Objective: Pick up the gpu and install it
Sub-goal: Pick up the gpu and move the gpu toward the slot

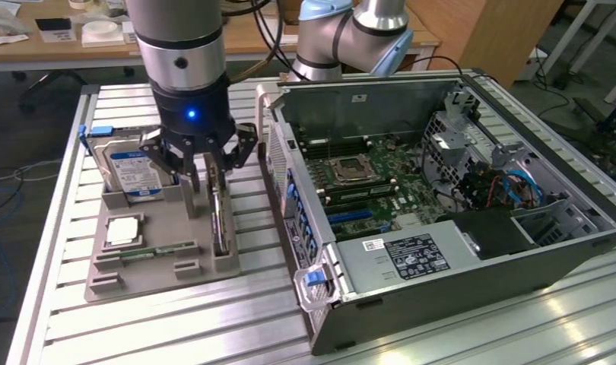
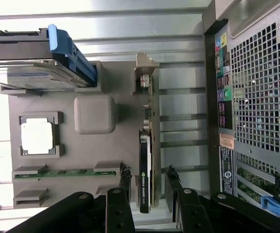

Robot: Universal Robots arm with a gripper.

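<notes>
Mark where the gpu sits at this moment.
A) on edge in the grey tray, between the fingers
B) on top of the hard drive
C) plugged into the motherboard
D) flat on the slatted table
A: the gpu stands on edge in its slot of the grey tray, with the gripper straddling it.

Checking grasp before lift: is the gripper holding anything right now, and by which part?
Nothing gripped, it seems: the fingers straddle the gpu at its top edge, gaps showing either side; the card stands in its tray slot.
</notes>
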